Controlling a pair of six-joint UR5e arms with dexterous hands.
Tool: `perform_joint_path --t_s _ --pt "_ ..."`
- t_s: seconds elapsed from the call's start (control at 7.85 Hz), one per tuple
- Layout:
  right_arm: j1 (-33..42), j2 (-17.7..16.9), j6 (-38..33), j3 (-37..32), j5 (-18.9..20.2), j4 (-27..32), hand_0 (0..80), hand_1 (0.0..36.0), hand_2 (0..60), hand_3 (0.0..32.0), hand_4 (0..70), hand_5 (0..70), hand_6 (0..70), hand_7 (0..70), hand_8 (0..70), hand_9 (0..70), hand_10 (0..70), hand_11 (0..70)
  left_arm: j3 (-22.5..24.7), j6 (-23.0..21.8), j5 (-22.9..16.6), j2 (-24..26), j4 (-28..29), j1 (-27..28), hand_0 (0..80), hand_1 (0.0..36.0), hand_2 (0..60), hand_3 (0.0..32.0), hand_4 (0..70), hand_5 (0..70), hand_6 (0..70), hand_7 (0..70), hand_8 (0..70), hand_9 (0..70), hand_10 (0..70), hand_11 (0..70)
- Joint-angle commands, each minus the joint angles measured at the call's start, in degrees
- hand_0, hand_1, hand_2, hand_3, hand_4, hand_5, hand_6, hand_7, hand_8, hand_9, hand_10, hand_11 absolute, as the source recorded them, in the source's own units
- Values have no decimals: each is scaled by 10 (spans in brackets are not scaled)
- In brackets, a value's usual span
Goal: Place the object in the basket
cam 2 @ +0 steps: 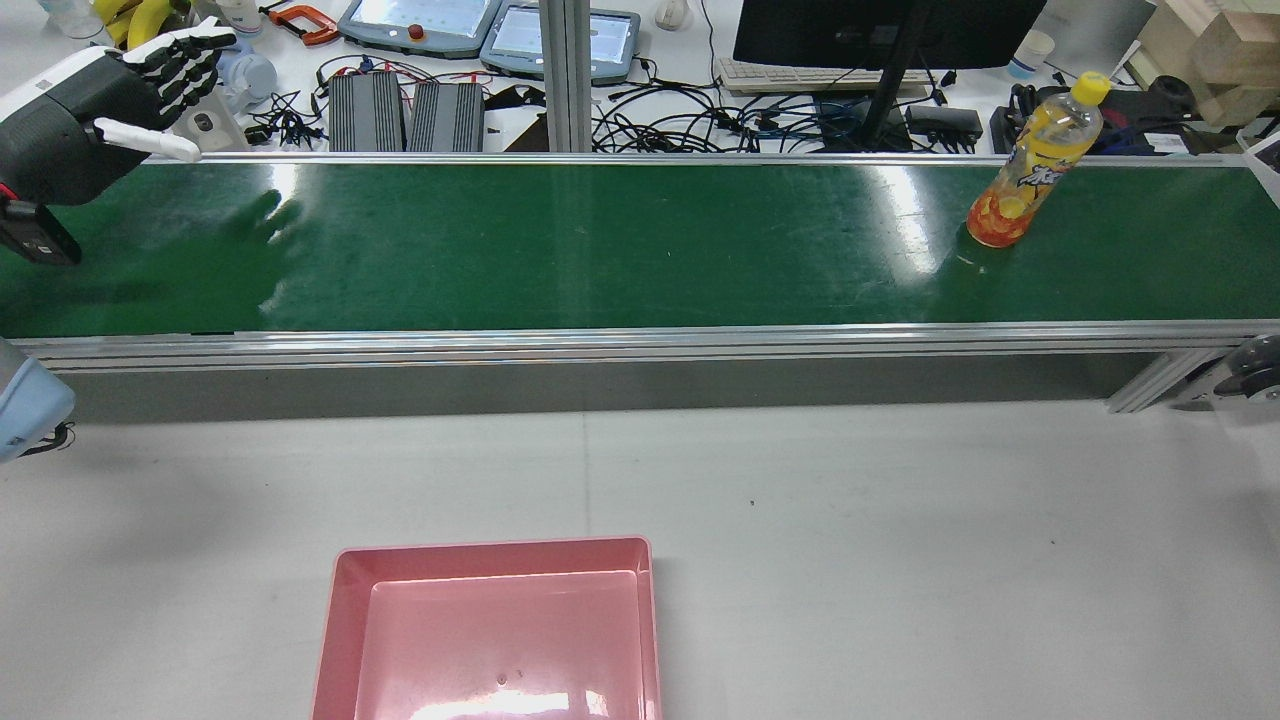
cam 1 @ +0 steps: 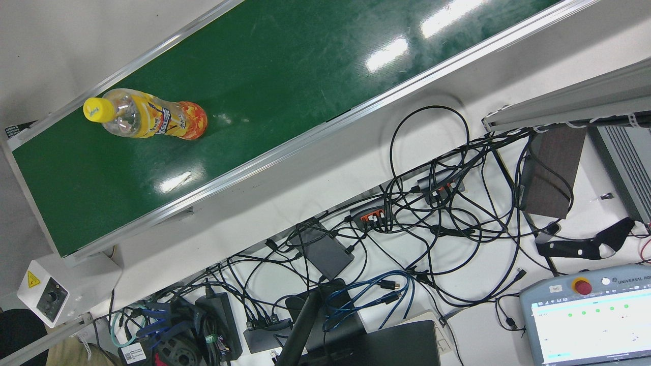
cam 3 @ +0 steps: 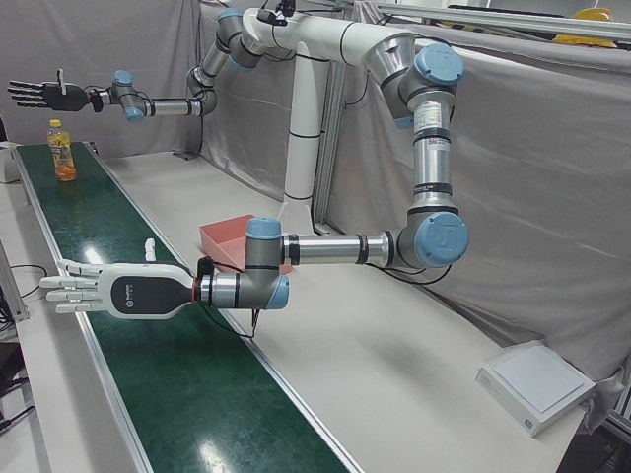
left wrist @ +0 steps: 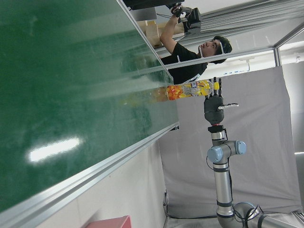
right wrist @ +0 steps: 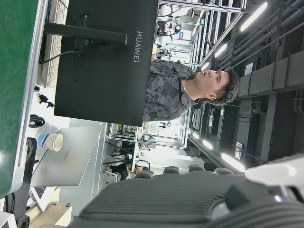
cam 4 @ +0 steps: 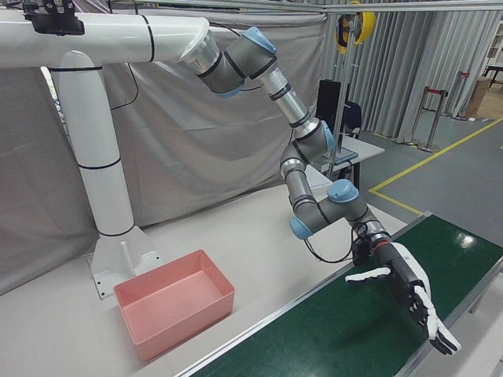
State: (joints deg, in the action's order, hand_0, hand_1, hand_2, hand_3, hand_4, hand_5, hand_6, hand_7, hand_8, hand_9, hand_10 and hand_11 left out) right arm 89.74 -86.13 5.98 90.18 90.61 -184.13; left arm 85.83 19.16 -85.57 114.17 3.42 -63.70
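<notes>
Behind your station hangs a grey fabric curtain (cam 3: 552, 148). Yellow lines (cam 4: 416, 169) cross the grey floor (cam 4: 464, 177). Ceiling strip lights (right wrist: 254, 14) glow.

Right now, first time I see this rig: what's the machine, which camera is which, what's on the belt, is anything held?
There are two robot arms on one white pedestal, and each ends in a many-fingered hand. They work over a green conveyor belt.

The rear view looks from behind the arms. The front view looks down on one end of the belt and a desk full of cables. The two corner views show the whole station. Each hand also carries its own camera, and those pictures lie on their side.

One thing is on the belt, an orange drink bottle with a yellow cap, standing upright. A pink basket sits empty on the white table.

Nothing is held. The left hand is open at the far end from the bottle, and the right hand is open in the air near it.
</notes>
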Motion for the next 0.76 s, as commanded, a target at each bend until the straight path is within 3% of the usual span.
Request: perform_joint_path --t_s 0.0,0.64 --pt "0 0 0 0 0 0 0 0 0 0 0 0 0 0 0 0 0 0 9 0 0 -1 1 -1 556 203 0 0 73 180 0 21 23 0 0 0" --pt "0 0 0 0 0 0 0 0 0 0 0 0 0 0 0 0 0 0 25 -7 1 -8 1 -7 547 198 0 0 66 182 0 16 25 0 0 0"
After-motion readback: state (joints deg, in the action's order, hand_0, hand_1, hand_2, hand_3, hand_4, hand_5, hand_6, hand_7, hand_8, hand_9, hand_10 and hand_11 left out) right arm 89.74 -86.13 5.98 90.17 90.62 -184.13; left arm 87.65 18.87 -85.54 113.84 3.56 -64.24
